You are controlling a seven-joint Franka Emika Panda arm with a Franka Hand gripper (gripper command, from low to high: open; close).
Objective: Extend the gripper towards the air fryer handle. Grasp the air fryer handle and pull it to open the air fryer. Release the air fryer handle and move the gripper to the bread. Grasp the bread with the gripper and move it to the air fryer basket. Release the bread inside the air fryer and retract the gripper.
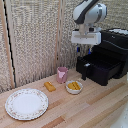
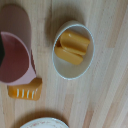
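The bread (image 1: 50, 86) lies on the wooden table (image 1: 95, 107), lower centre of the exterior frame, just beside the pink cup (image 1: 61, 74) and near the white bowl (image 1: 74, 87) of yellow-orange chunks. The air fryer basket (image 1: 100, 70) stands pulled out of the air fryer (image 1: 114, 47) at the right, its air fryer handle (image 1: 85, 70) free. My gripper (image 1: 85, 49) hangs high above, holding nothing; its fingers are parted wide. In the wrist view the bread (image 2: 25, 90) sits low and close to the cup (image 2: 17, 52). I judge the reach to the bread is the step now: I would centre over it, turn the fingers across its short width, and descend clear of the cup. The floral plate (image 1: 26, 104) lies apart.
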